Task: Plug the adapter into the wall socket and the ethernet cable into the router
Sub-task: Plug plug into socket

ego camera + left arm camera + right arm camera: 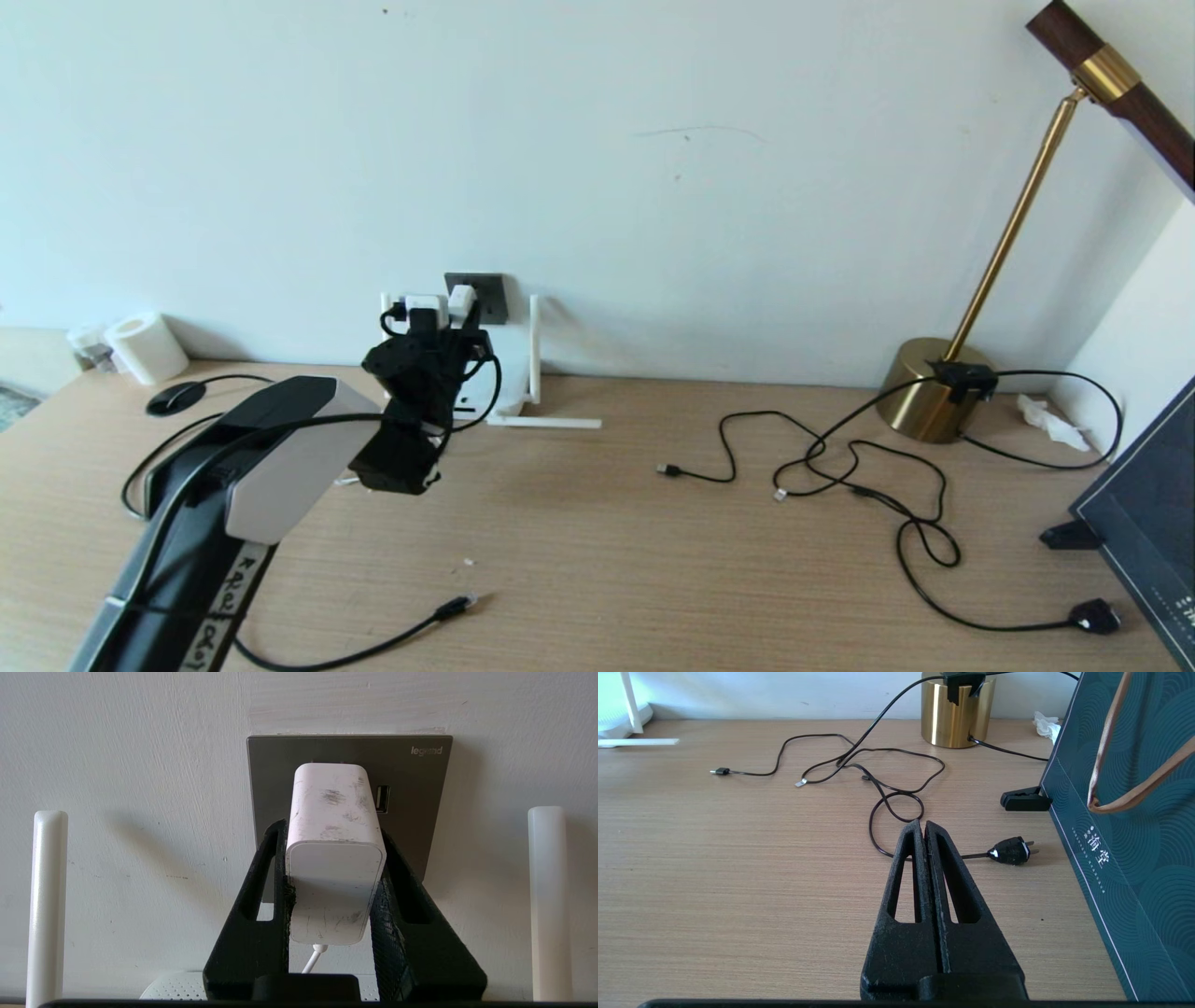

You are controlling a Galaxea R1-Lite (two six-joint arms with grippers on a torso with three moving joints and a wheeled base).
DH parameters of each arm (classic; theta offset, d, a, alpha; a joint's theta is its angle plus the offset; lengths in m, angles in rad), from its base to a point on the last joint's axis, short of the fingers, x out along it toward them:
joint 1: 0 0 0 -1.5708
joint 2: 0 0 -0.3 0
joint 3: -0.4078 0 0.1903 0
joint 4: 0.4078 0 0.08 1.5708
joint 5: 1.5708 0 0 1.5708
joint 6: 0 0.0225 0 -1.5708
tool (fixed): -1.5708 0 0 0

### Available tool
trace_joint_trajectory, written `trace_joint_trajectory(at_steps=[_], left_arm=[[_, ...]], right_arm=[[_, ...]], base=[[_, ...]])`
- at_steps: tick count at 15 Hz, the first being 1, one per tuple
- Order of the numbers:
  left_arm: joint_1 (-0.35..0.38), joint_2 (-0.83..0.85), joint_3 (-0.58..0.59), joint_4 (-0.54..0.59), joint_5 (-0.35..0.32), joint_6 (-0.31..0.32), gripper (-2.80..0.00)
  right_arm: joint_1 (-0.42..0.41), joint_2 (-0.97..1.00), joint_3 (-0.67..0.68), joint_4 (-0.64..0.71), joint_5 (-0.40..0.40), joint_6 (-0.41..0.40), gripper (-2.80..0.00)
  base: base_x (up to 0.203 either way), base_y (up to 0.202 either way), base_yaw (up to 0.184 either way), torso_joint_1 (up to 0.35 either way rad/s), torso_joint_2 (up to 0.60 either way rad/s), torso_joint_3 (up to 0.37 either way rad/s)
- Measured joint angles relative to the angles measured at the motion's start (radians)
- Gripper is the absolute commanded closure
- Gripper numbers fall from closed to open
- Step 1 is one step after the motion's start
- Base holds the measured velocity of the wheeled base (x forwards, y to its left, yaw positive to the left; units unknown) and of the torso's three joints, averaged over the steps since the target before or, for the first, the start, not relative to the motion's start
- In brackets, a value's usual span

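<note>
The adapter [334,858], a small white plug block, sits up against the dark grey wall socket [411,793], low on the wall just above the bench [597,523]. Its long axis runs straight from the pincer toward the wall, prong end facing the plate and the thin white cord [314,957] trailing down from the underside. Whether the prongs are fully seated is hidden behind the block.

The left pincer [334,868] grasps the adapter by its two side faces, one black finger on each side. That grip seems chosen to keep the block square to the plate while it is pushed in.

Below the socket stands the router [173,987], its white antennas [46,905] rising on either side of the wall plate.

Nearer on the bench, the ethernet cable [373,649] lies loose, its clear-tipped plug pointing toward the middle of the bench, not yet connected.

The right pincer [924,830] is clenched on nothing, parked low over the bench near thin black cords [878,788], a brass lamp base [955,716] and a dark green bag [1134,835].
</note>
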Motion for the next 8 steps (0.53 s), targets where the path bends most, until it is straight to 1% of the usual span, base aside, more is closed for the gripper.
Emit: trace_joint_trajectory(at_steps=[8], left_arm=[[0.0, 0.0, -0.021, 0.02, 0.001, 0.0, 0.0]], right_arm=[[0.0, 0.0, 0.0, 0.0, 0.0, 0.0, 0.0]], base=[[0.0, 0.0, 0.0, 0.0, 0.0, 0.0]])
